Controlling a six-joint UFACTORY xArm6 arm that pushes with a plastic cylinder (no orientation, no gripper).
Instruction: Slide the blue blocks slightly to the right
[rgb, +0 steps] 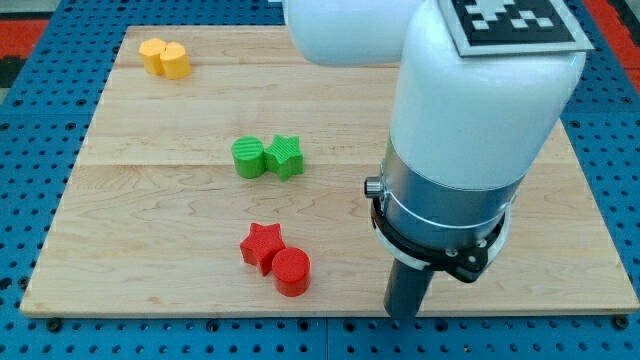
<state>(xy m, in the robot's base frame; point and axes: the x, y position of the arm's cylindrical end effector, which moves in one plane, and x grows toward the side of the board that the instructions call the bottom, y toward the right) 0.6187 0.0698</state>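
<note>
Progress: cannot be judged, no blue blocks seen, possibly hidden behind arm (470, 130) | tip (403, 316) set at tabletop (150, 200) bottom, right of red cylinder (292, 271) | end effector: bare rod, nothing held

Pale wooden board (150, 210) on blue perforated matting (30, 130), matting visible from 3 through 9 o'clock.
</note>
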